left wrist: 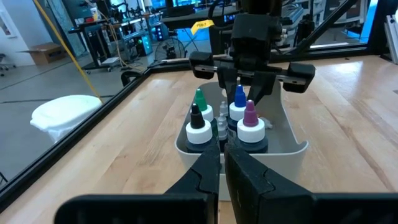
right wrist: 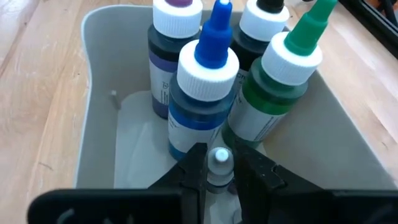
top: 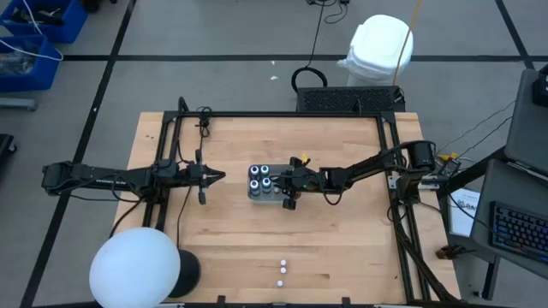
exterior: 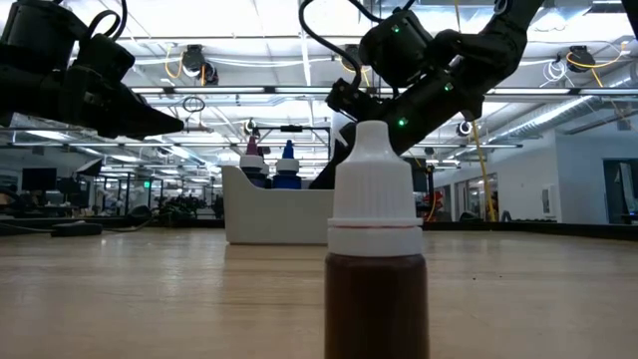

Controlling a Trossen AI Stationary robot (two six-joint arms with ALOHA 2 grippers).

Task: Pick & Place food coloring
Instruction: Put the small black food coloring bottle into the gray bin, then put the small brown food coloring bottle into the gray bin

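A grey tray [top: 254, 196] stands mid-table and holds four food coloring bottles [top: 261, 177] with white caps and purple, blue, black and green tips [right wrist: 212, 59]. My right gripper [top: 285, 183] reaches into the tray's right part from the table's right side. It is part open around a smaller bottle with a white cap [right wrist: 219, 157] just behind the blue one. My left gripper [top: 221, 176] hovers shut, left of the tray and pointing at it, and touches nothing [left wrist: 222, 163]. My right gripper has the small bottle's white cap [right wrist: 219, 155] between the two fingers [right wrist: 194, 167] without gripping it, coming in slantwise from the table's right and above. The bottle is upright inside the tray, close to the blue bottle. Whether its base rests on the tray floor I cannot tell.
Three more small white-capped bottles [top: 282, 267] [top: 280, 281] stand near the table's near edge; one with brown liquid looms close in the low view [exterior: 377, 249]. A white globe [top: 135, 269] sits at the near left corner. A black frame [top: 291, 114] borders the table.
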